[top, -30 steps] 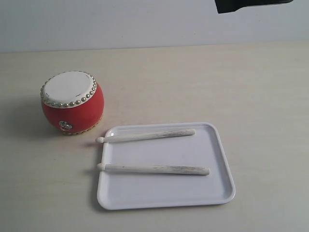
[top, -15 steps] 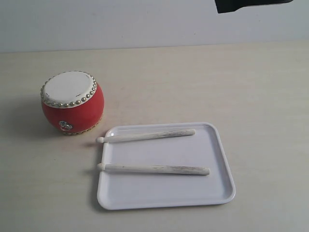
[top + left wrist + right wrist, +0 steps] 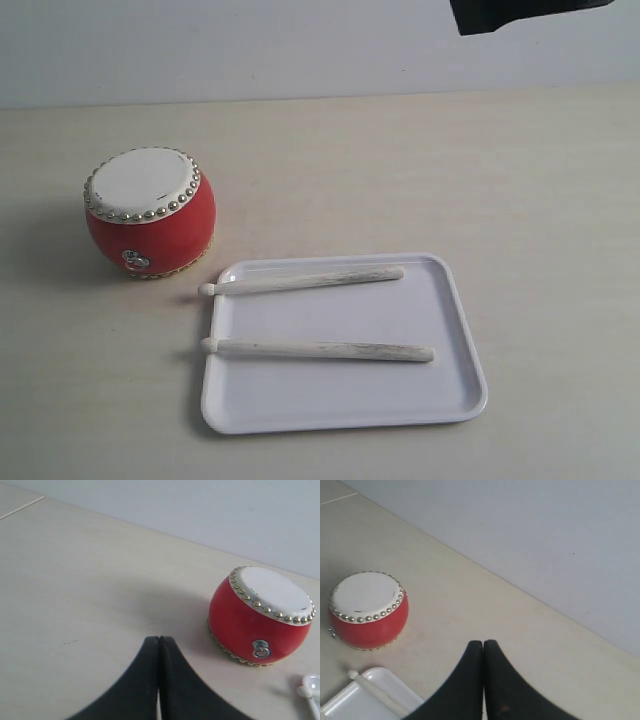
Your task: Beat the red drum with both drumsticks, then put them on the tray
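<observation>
Black left end effector (image 3: 159, 640) and black right end effector (image 3: 483, 643): both clenched, grasping nothing. One squat red drum (image 3: 150, 212) with off-white skin stands on the pale bench (image 3: 400, 170). Beside it, two pale wooden drumsticks (image 3: 300, 281) lie apart in one glossy white rectangular plastic tray (image 3: 340, 405).

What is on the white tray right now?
Two drumsticks lie on the tray, apart, tips at one short rim. Only the strips of tray beneath them are covered.
</observation>
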`<state>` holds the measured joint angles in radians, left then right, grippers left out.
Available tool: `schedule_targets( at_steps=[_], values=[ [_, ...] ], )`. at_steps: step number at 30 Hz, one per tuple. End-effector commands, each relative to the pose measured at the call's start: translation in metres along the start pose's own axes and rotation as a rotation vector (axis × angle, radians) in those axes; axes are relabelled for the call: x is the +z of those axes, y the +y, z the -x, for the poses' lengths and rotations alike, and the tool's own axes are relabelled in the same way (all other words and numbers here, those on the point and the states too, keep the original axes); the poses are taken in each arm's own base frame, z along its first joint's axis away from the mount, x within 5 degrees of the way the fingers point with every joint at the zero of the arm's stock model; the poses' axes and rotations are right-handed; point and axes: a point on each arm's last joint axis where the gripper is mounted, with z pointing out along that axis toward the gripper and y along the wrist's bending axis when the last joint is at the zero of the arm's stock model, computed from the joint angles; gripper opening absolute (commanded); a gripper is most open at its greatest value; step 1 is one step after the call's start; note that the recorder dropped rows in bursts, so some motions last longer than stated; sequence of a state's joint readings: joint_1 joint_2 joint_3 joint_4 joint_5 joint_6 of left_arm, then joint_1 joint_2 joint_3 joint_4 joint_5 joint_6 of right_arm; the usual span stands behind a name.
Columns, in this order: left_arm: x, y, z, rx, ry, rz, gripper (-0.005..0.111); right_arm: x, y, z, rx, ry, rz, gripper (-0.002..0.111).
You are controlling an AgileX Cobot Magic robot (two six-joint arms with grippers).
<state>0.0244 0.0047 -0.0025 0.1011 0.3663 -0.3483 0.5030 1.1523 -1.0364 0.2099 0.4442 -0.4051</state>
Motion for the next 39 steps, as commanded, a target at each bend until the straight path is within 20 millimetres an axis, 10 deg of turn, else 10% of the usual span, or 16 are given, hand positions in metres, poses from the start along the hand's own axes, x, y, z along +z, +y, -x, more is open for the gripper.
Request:
schedule_targets(
  at_steps=[1, 8, 15, 28, 39],
  values=[
    [0.000, 0.000, 0.000, -0.005, -0.011, -0.005, 0.000, -0.020, -0.026, -0.010, 0.109, -0.001, -0.119, 0.000],
    [0.000, 0.000, 0.000, -0.003, -0.012, -0.005, 0.000, -0.090, -0.057, -0.063, 0.344, -0.073, -0.448, 0.000],
    [0.000, 0.000, 0.000, -0.003, -0.012, -0.005, 0.000, -0.141, -0.038, -0.103, 0.370, -0.153, -0.679, 0.000],
    [0.000, 0.000, 0.000, -0.003, -0.012, -0.005, 0.000, -0.152, -0.027, -0.115, 0.423, -0.173, -0.725, 0.000],
    [0.000, 0.000, 0.000, -0.003, -0.012, -0.005, 0.000, -0.145, 0.002, -0.193, 0.529, -0.172, -0.823, 0.000]
  ],
)
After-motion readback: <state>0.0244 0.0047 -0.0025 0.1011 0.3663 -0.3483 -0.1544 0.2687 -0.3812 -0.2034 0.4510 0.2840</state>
